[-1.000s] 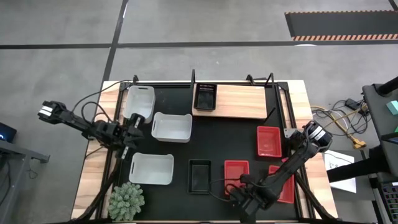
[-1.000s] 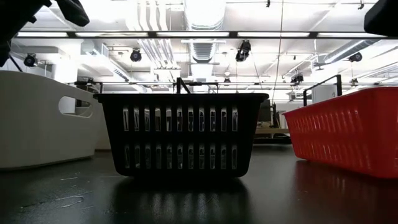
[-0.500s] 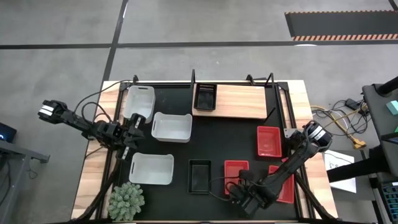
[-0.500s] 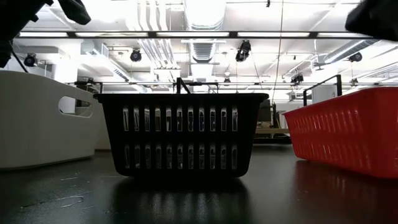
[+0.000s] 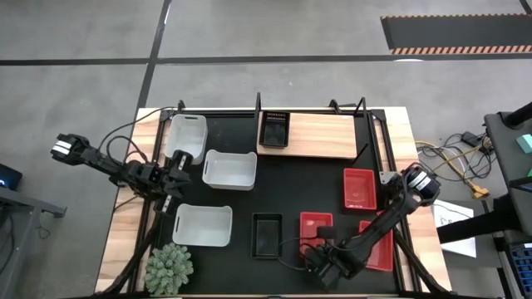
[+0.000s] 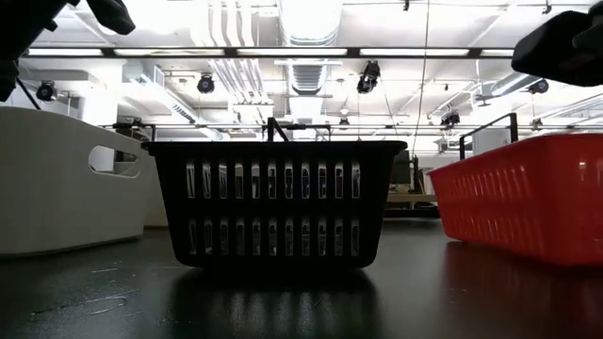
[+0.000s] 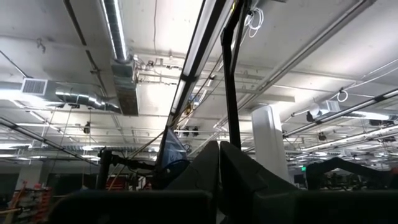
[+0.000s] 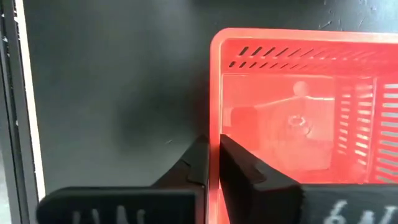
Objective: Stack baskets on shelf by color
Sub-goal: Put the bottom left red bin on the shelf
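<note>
High view: my right gripper point(image 5: 318, 262) — farther from the front edge than a second ago
Grip: fingers point(image 8: 239, 163) pinched on red basket point(image 8: 298, 118) rim
Basket: front centre of mat
Left gripper point(image 5: 176, 172): closed, empty
Hidden: fingertips under my arm

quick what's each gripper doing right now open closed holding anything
Left gripper: closed, holding nothing, raised beside the white baskets.
Right gripper: jaws closed on the rim of a red basket at the table's front.
</note>
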Available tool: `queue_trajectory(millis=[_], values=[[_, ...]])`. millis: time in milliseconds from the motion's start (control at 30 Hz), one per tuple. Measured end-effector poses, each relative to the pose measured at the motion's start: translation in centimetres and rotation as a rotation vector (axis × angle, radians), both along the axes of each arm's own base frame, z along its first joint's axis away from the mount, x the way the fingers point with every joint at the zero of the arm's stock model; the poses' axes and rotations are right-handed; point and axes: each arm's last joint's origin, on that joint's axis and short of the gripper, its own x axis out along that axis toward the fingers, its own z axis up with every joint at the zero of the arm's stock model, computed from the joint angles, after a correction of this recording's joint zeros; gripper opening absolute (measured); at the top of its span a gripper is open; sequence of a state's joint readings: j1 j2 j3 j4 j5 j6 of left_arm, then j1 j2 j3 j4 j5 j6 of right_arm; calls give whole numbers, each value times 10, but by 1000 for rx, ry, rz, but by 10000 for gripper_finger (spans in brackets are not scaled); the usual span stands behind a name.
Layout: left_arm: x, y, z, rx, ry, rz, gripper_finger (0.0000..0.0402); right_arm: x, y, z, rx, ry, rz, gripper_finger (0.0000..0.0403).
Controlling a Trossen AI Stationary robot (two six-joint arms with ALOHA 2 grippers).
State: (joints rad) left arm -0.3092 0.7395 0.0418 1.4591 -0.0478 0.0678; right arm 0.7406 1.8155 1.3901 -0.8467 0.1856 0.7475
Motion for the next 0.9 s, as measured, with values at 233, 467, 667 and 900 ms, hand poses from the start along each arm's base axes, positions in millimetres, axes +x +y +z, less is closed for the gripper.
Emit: queue_trajectory(millis=[233,467,667,900], values=[[-1,0,1,2,-6,8,0,0,-5,39,-55,11,7,10],[-2,1,1,8,-16,28,0,3,-28,82,-233,-14,33,9],[-3,2,3,30,-35,55,0,16,-80,103,-384,-14,29,9],[-4,2,3,50,-45,78,0,28,-159,115,-438,47,35,9]])
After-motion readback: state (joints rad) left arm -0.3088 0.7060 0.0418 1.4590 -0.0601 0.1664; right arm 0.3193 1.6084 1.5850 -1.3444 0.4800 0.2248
